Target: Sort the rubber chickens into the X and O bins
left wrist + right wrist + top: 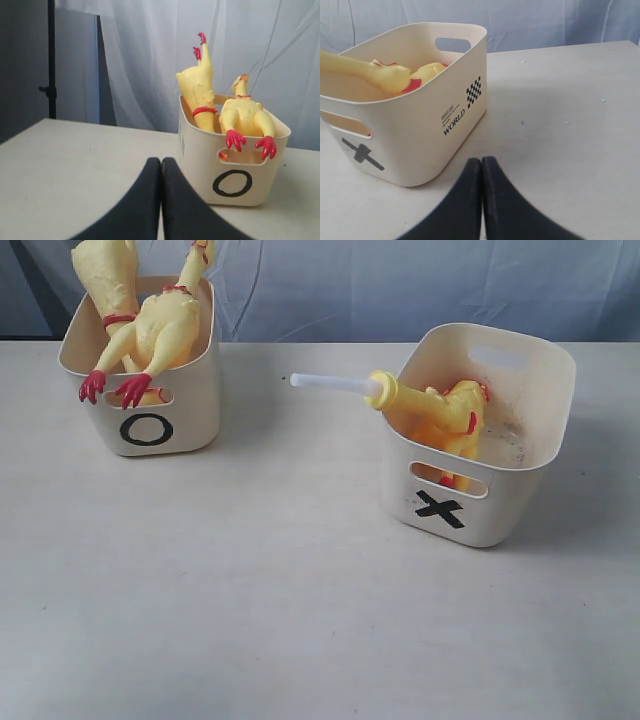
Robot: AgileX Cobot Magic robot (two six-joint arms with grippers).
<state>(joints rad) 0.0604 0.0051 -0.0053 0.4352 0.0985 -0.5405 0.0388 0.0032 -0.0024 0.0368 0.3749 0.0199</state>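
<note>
Exterior view shows a pale table with the O bin at ten o'clock and the X bin at two o'clock, well apart. In the O bin one chicken drapes its red feet over the front rim beside a second chicken standing feet-up, while a third chicken lies in the X bin, the white tube of a yellow item on top of it poking out toward nine o'clock. Both the left gripper and the right gripper are closed, fingers pressed together, holding nothing.
</note>
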